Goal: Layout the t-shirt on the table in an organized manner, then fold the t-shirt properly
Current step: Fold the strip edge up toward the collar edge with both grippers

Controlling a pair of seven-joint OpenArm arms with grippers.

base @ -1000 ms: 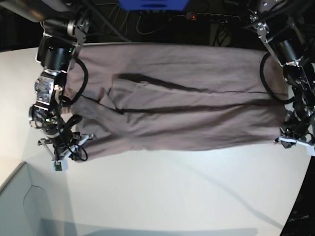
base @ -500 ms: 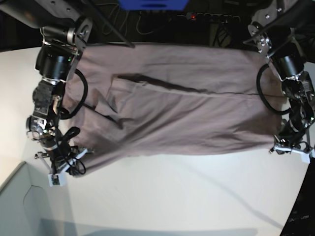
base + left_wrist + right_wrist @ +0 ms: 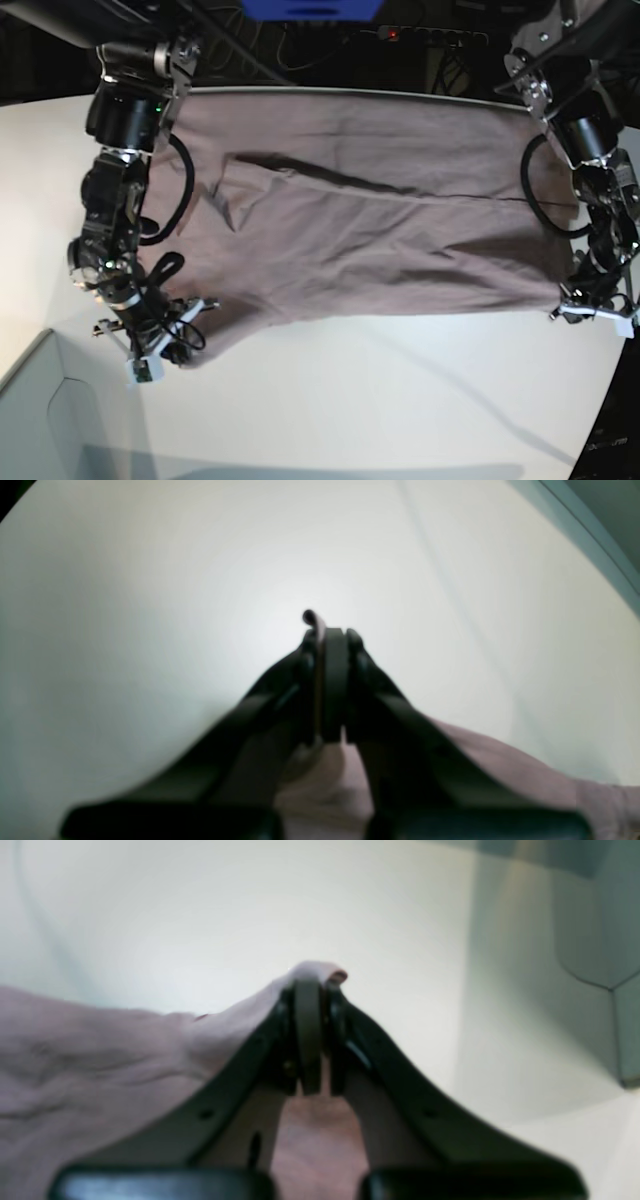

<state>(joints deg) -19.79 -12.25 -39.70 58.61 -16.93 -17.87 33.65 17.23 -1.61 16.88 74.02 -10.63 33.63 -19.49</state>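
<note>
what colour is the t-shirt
The t-shirt is a plain, dusty pinkish mauve, seen best in the base view.

T-shirt point(image 3: 330, 240) partly hidden by both arms point(image 3: 125, 190), right arm cut off at edge

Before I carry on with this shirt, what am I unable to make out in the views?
- Fold pinched in the left claw: its inner part is hidden by the fingers, left wrist view.
- T-shirt at its far side: behind the arms, base view.
- Cloth under the right claw: blurred and covered by the fingers, right wrist view.
- Collar label: not discernible in any view.
</note>
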